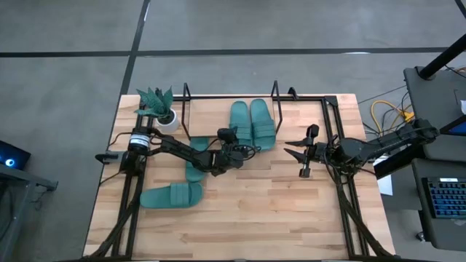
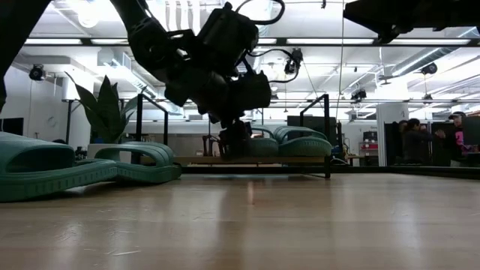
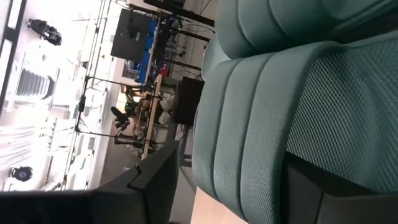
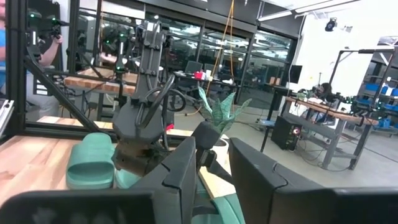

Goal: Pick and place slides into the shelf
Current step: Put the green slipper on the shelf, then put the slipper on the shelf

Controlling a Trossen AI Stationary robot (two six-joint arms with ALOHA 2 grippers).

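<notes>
Currently, starting at the left of the table, a potted plant point(image 1: 162, 109) is standing at the far left corner, and one slide point(image 1: 171, 195) is lying loose toward the near left, well apart from the shelf point(image 1: 229, 98). Another slide point(image 1: 196, 156) is lying just in front of the shelf's left bay, partly hidden under the left arm. The left gripper point(image 1: 231, 151) is hovering near the table's middle, just in front of the pair of slides point(image 1: 253, 122) already sitting in the shelf's right half; its fingers are part-open, and whether they are clear of any slide is hard to tell, since the wrist view is filled with teal rubber. Judging by this, a placement is finishing: the arm should be lifting straight back so the fingers are not dragging the seated pair out of line. Farther right, the right gripper point(image 1: 304, 154) is waiting over bare wood, fingers part-open and holding nothing.
</notes>
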